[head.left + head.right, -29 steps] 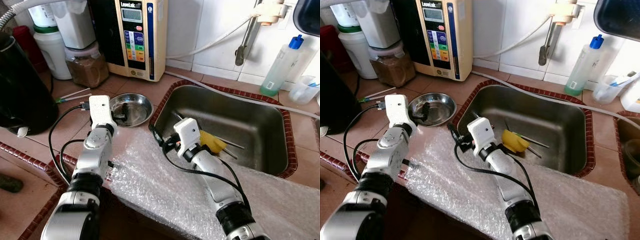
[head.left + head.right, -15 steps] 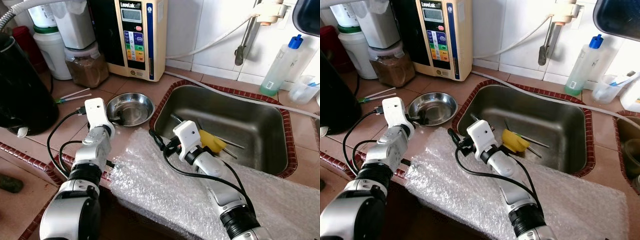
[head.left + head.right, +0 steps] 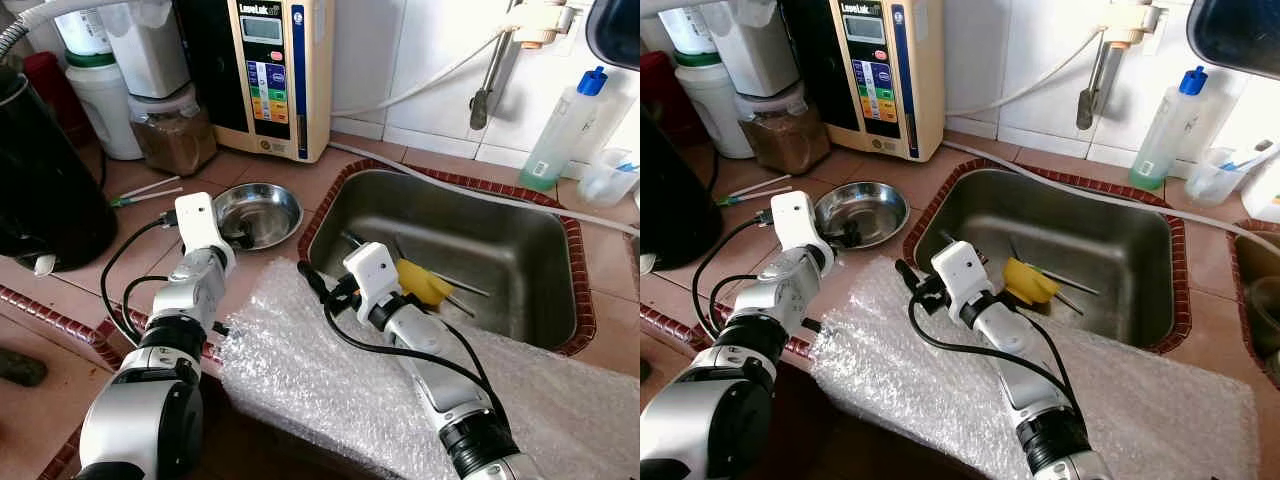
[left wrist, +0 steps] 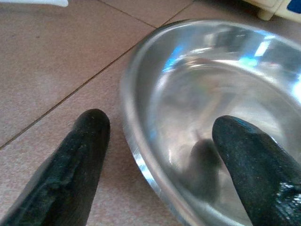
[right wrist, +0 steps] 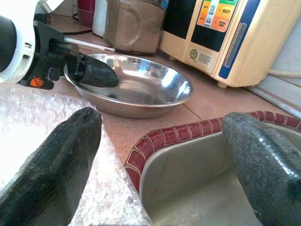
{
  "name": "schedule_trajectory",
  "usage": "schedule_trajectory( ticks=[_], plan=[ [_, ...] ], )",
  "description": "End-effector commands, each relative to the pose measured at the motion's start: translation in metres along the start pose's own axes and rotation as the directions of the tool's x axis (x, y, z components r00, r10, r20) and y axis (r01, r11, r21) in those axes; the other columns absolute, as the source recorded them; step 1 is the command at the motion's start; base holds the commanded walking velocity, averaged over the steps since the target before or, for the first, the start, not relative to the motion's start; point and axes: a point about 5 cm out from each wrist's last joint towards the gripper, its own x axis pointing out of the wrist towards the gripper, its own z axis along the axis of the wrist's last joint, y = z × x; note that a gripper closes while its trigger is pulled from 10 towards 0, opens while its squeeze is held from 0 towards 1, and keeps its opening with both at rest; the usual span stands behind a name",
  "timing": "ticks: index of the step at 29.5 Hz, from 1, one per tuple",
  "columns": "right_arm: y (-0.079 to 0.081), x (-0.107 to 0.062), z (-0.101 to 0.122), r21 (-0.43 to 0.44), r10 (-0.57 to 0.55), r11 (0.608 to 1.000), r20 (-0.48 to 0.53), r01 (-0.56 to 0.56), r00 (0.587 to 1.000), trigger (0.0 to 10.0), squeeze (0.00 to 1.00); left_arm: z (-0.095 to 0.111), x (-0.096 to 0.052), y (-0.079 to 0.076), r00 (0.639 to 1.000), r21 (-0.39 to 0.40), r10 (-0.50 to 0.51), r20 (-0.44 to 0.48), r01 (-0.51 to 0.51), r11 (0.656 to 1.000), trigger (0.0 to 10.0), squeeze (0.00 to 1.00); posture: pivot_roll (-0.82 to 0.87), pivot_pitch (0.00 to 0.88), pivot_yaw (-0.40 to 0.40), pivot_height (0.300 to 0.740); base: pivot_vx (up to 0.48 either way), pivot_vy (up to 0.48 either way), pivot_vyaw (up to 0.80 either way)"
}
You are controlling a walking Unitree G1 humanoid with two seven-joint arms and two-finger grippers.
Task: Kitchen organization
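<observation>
A shallow steel bowl (image 3: 262,208) sits on the terracotta tile counter just left of the sink. My left gripper (image 4: 162,123) is open at the bowl's near rim. One finger (image 4: 75,165) rests outside the rim and the other finger (image 4: 254,169) is inside the bowl (image 4: 221,84). My right gripper (image 5: 162,123) is open, low over the sink's near left corner. It points at the bowl (image 5: 141,82), with nothing between its fingers. Its white wrist (image 3: 368,272) lies at the edge of the bubble wrap.
A sheet of bubble wrap (image 3: 330,385) covers the counter's front edge. The steel sink (image 3: 545,240) holds a yellow sponge (image 3: 425,284) and some utensils. A water ioniser (image 3: 272,75), jars (image 3: 172,130) and a black appliance (image 3: 40,190) stand behind and to the left. A soap bottle (image 3: 562,130) is at the back right.
My left wrist has shifted a little to the left along the bowl's near rim, fingers still at the bowl. The right arm has barely moved.
</observation>
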Motion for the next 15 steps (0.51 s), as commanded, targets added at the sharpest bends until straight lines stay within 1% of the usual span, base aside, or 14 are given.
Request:
schedule_trajectory(
  ticks=[1,4,10,15],
  plan=[
    [-0.001,0.004,0.006,-0.010,0.000,1.000,0.013,0.000,1.000,10.0,0.00,0.000,0.001,0.004,1.000,0.000,0.013,-0.028,-0.013,1.000,0.0,0.00,0.13,0.000,0.061,0.740,0.000,0.000,0.00],
    [-0.003,0.005,0.006,-0.017,-0.002,1.000,0.009,0.002,1.000,10.0,0.00,-0.002,0.001,0.008,0.998,-0.031,0.027,-0.055,-0.028,0.999,0.0,0.00,0.13,0.000,0.058,0.740,0.000,0.000,0.00],
    [-0.005,0.005,0.006,-0.022,-0.004,1.000,0.003,0.004,1.000,10.0,0.00,-0.003,0.000,0.015,0.996,-0.058,0.039,-0.076,-0.044,0.997,0.0,0.00,0.13,0.000,0.055,0.740,0.000,0.000,0.00],
    [-0.004,0.005,0.005,-0.022,0.001,1.000,-0.002,-0.001,1.000,10.0,0.00,0.000,0.000,0.020,0.996,-0.050,0.062,-0.068,-0.065,0.997,0.0,0.00,0.13,0.000,0.053,0.740,0.000,0.000,0.00]
  ],
)
